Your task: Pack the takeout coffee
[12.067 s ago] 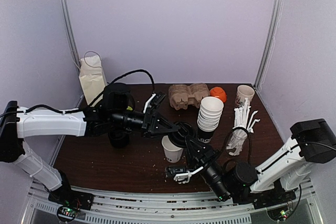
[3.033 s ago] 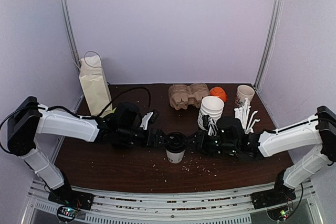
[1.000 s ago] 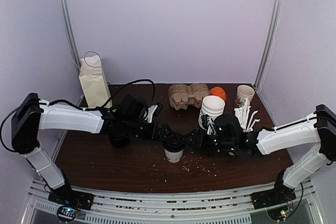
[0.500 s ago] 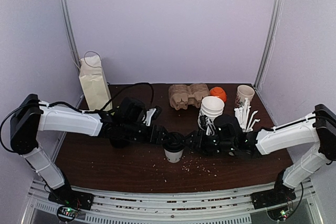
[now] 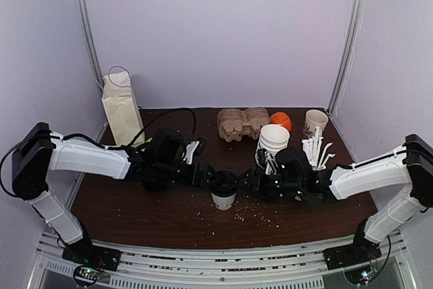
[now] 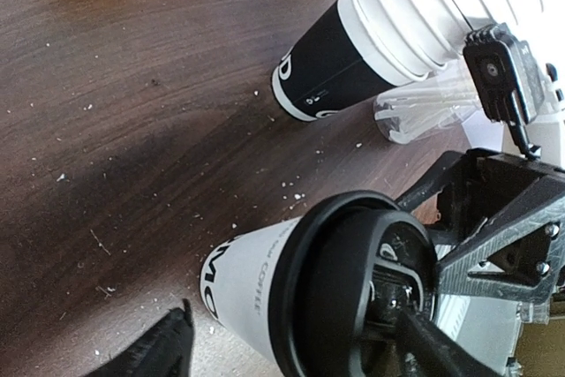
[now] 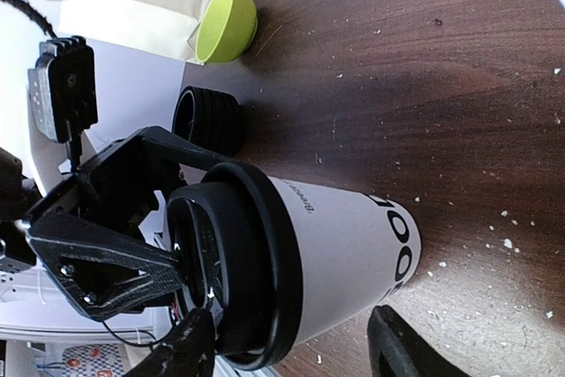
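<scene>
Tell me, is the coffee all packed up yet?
Not yet. Done: the black lid sits on the takeout coffee. In hand: the left gripper and right gripper are both at that lid, fingers spread, maybe pressing it snug. Left to do: the cup stands on the table, not in the paper bag or the cardboard carrier.

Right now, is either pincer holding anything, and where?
Cannot tell: the left pincer and right pincer sit open at the lid of the takeout coffee; no closed grip shows.
</scene>
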